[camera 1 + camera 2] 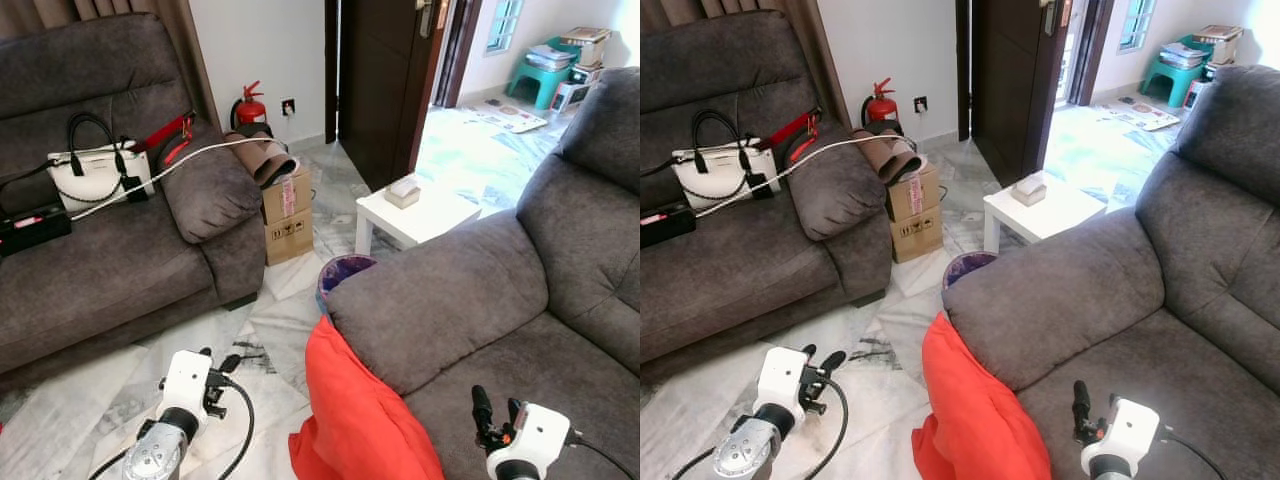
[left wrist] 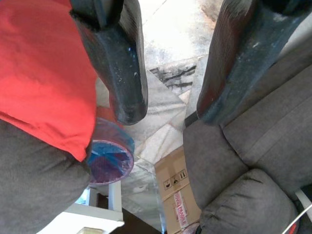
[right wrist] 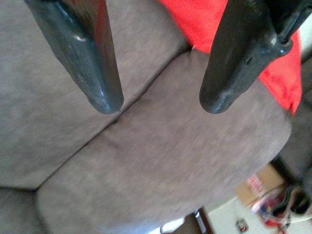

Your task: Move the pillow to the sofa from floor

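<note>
On the floor, red pillow (image 1: 355, 420) leans against the right sofa (image 1: 480, 300) armrest. Left gripper (image 2: 168, 105) and right gripper (image 3: 161, 102): fingers apart, nothing held.

a home living room — two grey fabric sofas (image 1: 560, 300) stand at right angles to each other on a marble-tiled floor (image 1: 270, 330). a white handbag (image 1: 95, 175) sits on one sofa, a small white side table (image 1: 415, 220) nearby, cardboard boxes (image 1: 287, 215) — an open dark door (image 1: 385, 80) behind.
</note>
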Controlling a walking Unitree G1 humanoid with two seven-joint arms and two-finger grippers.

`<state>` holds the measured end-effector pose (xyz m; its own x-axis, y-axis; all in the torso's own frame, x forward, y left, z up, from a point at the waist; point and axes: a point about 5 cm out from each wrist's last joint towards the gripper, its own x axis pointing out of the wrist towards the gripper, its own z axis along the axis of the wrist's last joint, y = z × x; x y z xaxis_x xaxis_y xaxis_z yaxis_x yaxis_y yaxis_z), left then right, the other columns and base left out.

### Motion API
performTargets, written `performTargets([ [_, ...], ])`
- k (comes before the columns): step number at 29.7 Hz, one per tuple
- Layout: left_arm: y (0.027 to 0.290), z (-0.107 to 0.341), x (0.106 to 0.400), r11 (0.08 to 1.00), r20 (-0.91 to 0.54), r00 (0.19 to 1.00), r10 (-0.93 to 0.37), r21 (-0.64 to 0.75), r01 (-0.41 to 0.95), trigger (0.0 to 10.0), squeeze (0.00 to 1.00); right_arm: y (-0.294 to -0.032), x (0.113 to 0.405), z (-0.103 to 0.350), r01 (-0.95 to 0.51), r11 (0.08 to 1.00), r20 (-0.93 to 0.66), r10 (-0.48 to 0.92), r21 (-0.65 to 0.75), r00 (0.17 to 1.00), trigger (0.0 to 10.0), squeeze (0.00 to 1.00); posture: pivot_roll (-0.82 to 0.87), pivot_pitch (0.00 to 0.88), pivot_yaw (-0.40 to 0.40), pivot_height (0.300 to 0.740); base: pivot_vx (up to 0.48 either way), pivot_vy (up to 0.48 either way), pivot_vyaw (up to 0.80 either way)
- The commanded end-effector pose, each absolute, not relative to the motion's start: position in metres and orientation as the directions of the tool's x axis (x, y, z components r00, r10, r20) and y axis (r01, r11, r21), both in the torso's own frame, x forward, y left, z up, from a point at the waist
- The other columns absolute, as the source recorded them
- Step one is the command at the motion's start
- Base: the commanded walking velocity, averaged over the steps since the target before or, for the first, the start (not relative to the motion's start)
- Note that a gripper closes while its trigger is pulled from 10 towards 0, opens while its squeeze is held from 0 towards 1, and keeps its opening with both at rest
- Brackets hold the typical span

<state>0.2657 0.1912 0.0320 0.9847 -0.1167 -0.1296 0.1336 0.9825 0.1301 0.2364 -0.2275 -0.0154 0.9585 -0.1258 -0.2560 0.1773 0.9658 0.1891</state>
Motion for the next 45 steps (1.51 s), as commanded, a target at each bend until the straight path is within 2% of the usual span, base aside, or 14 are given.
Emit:
performTargets([
  [1,0.193,0.033,0.265,0.982,-0.132,0.985,-0.114,0.133,0.132,10.0,0.00,-0.223,0.236,-0.019,0.153,0.967,-0.279,-0.092,0.206,0.956,10.0,0.00,-0.02,0.098,0.065,0.725,0.000,0.000,0.00],
  [3,0.194,0.033,0.264,0.982,-0.135,0.984,-0.114,0.133,0.132,10.0,0.00,-0.223,0.236,-0.020,0.149,0.968,-0.289,-0.087,0.200,0.953,10.0,0.00,-0.02,0.098,0.065,0.710,0.000,0.000,0.00],
  [13,0.193,0.031,0.263,0.983,-0.144,0.983,-0.109,0.128,0.128,10.0,0.00,-0.224,0.236,-0.016,0.158,0.963,-0.245,-0.103,0.220,0.964,10.0,0.00,-0.02,0.102,0.064,0.710,0.000,0.000,0.00],
  [19,0.194,0.033,0.264,0.984,-0.136,0.985,-0.105,0.128,0.123,10.0,0.00,-0.219,0.237,-0.020,0.138,0.968,-0.292,-0.073,0.208,0.954,10.0,0.00,-0.02,0.101,0.060,0.710,0.000,0.000,0.00],
  [22,0.195,0.033,0.264,0.985,-0.129,0.987,-0.094,0.135,0.111,10.0,0.00,-0.220,0.237,-0.019,0.136,0.969,-0.278,-0.076,0.204,0.957,10.0,0.00,-0.01,0.100,0.058,0.690,0.000,0.000,0.00],
  [26,0.199,0.037,0.265,0.985,-0.105,0.993,-0.061,0.154,0.077,10.0,0.00,-0.223,0.236,-0.017,0.153,0.965,-0.257,-0.097,0.211,0.962,10.0,0.00,-0.02,0.098,0.057,0.690,0.000,0.000,0.00],
  [28,0.202,0.041,0.268,0.985,-0.079,0.996,-0.031,0.166,0.044,10.0,0.00,-0.223,0.236,-0.017,0.150,0.966,-0.257,-0.093,0.211,0.962,10.0,0.00,-0.02,0.098,0.056,0.690,0.000,0.000,0.00],
  [29,0.202,0.051,0.270,0.961,-0.006,0.999,-0.040,0.274,0.040,10.0,0.00,-0.223,0.236,-0.017,0.150,0.966,-0.257,-0.093,0.212,0.962,10.0,0.00,-0.02,0.098,0.055,0.690,0.000,0.000,0.00],
  [30,0.199,0.055,0.271,0.953,0.017,0.998,-0.063,0.298,0.055,10.0,0.00,-0.223,0.236,-0.017,0.152,0.965,-0.255,-0.095,0.213,0.962,10.0,0.00,-0.02,0.095,0.053,0.690,0.000,0.000,0.00],
  [34,0.189,0.061,0.270,0.941,0.067,0.993,-0.100,0.330,0.073,10.0,0.00,-0.222,0.236,-0.016,0.149,0.965,-0.242,-0.095,0.214,0.966,10.0,0.00,-0.02,0.088,0.055,0.690,0.000,0.000,0.00],
  [45,0.178,0.055,0.264,0.915,0.062,0.986,-0.154,0.385,0.119,10.0,0.00,-0.219,0.238,-0.017,0.117,0.976,-0.264,-0.065,0.185,0.962,10.0,0.00,-0.02,0.072,0.057,0.690,0.000,0.000,0.00],
])
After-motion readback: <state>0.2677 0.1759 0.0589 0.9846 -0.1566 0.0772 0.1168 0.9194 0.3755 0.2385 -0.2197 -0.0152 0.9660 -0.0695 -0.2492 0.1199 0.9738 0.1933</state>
